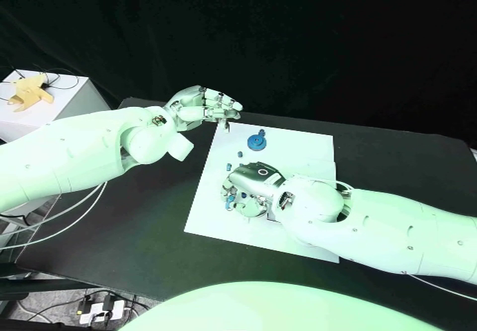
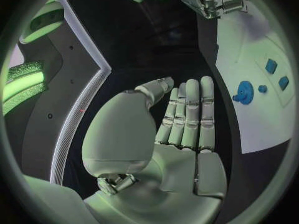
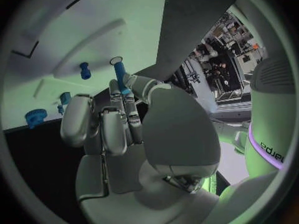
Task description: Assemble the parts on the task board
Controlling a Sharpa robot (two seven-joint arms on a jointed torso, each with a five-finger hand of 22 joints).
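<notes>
Right hand [image 1: 254, 187] sat low over the task board [image 1: 298, 148], pinching a blue peg [image 3: 118, 74] upright between thumb and fingers. Left hand [image 1: 204, 105] hovered off the board's far-left corner, fingers straight, holding nothing. Blue gear [image 1: 256, 143] lay near the far edge.

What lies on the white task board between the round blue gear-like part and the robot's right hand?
In the head view, small blue pieces lie on the white task board between the round blue gear-like part and the right hand.

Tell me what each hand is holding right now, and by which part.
The right hand pinches a blue pin by its upper end, between thumb and finger; its ringed bottom sticks out. The left hand holds nothing.
</notes>
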